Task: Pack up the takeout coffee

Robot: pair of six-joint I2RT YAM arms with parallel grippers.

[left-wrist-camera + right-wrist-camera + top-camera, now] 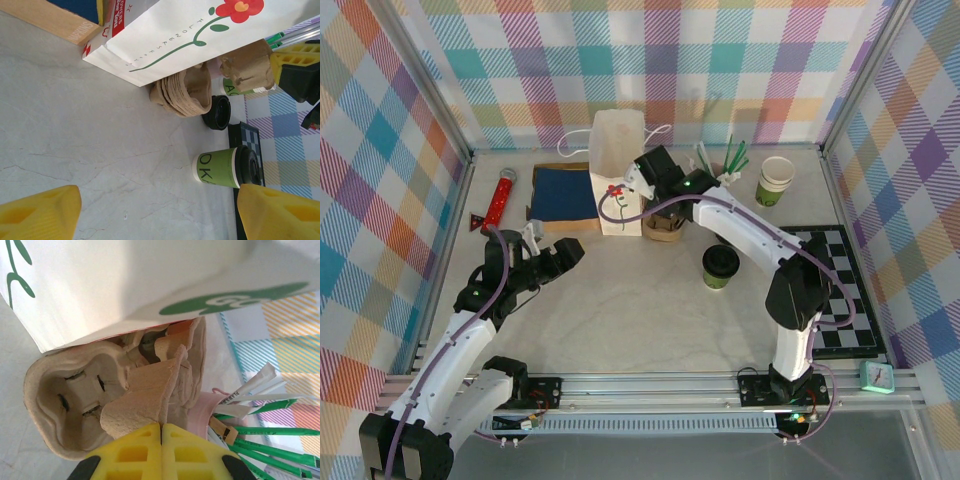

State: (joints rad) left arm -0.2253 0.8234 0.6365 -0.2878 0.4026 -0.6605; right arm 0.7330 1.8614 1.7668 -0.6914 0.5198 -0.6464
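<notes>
**Carrier (pixel 140 405) pinched, takeout coffee (pixel 720 267) waiting**

Top camera: my right gripper (pixel 642 190) sits low beside the paper bag (pixel 617 150). The coffee stands upright on the desk (pixel 620 320), apart from both arms.

Left wrist: left gripper (pixel 160 217) gaping wide, holding nothing, with the coffee ahead of it. That looks like my pick.

Right wrist: jaws shut flat on a carrier ridge, I reckon to peel one tray off the stack.

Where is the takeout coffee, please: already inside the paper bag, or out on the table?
Out. The takeout coffee stands upright on the table, black lid on, apart from the white paper bag.
</notes>
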